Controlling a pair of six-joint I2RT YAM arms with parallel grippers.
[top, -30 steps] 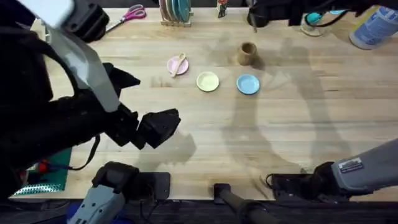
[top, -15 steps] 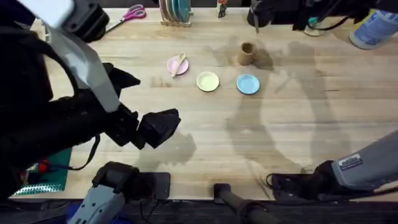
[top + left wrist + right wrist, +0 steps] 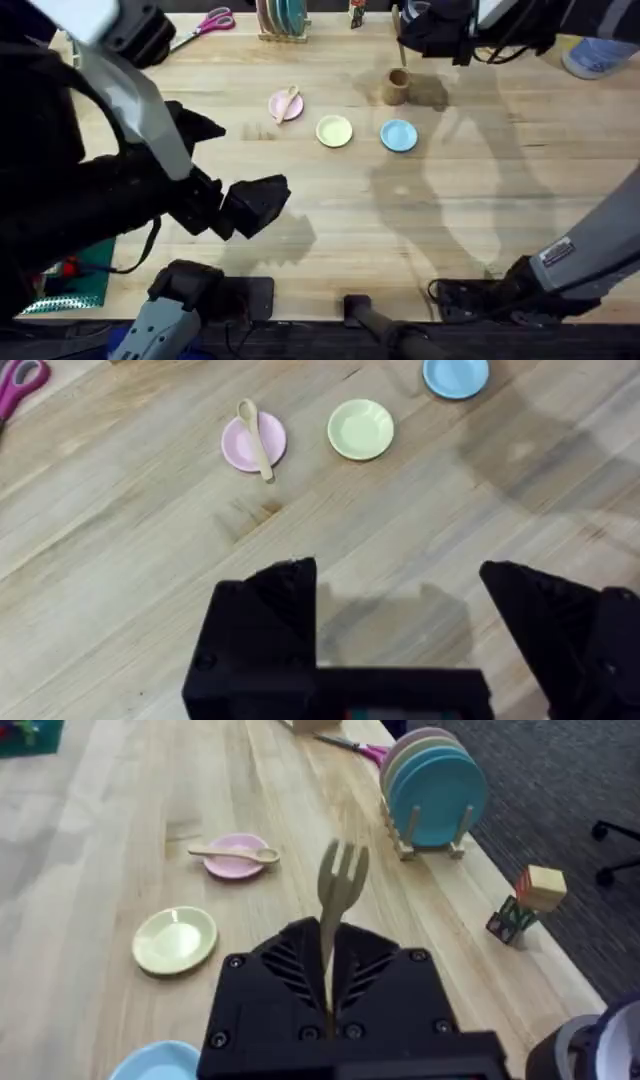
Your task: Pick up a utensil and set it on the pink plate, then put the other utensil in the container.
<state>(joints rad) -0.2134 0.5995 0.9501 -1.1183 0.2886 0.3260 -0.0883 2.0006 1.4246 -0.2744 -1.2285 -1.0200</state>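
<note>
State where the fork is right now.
The fork is clamped upright in the right gripper, prongs up; overhead, that gripper hangs at the table's far side by the cup.

This looks like a robotics lab or test workspace rather than a home. A long butcher-block counter (image 3: 450, 200) carries a staged set of small props: toy-sized coloured plates in a wooden rack (image 3: 432, 782), pink-handled scissors (image 3: 205, 24) and a little stack of painted wooden blocks (image 3: 525, 900). Dark grey office carpet (image 3: 560, 780) lies beyond the counter's edge, where what may be a chair's wheeled base (image 3: 615, 845) shows. A green cutting mat (image 3: 75, 285) sits at the near corner.
</note>
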